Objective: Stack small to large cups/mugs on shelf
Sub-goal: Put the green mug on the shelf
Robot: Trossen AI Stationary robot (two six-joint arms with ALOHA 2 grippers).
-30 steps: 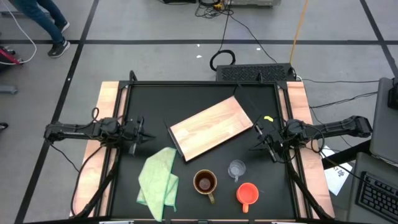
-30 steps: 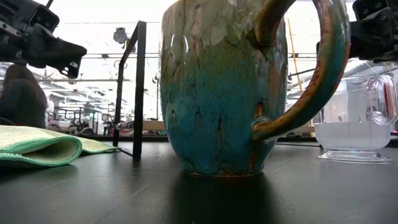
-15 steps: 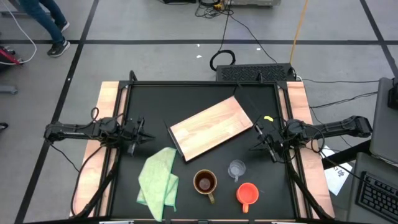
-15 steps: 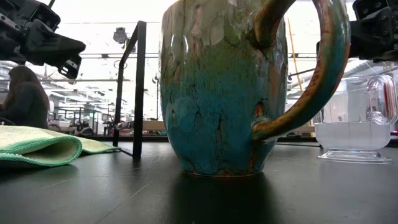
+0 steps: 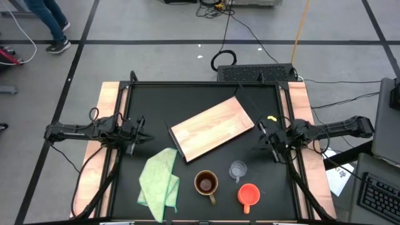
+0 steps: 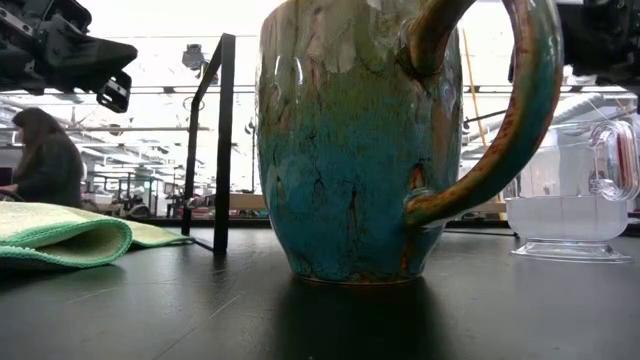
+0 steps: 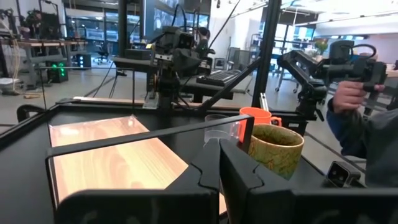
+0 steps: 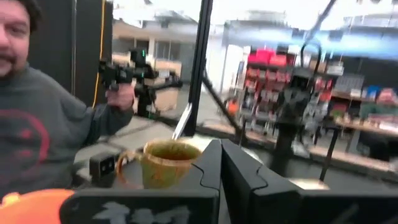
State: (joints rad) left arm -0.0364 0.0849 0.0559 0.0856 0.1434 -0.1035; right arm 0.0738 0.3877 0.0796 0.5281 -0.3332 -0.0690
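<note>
Three vessels sit at the table's near edge — brown mug, clear glass cup, orange-red mug — all just off the shelf, which lies angled mid-table. Left gripper and right gripper hover at opposite sides, fingers pressed together, holding nothing. Green cloth beside the brown mug.
</note>
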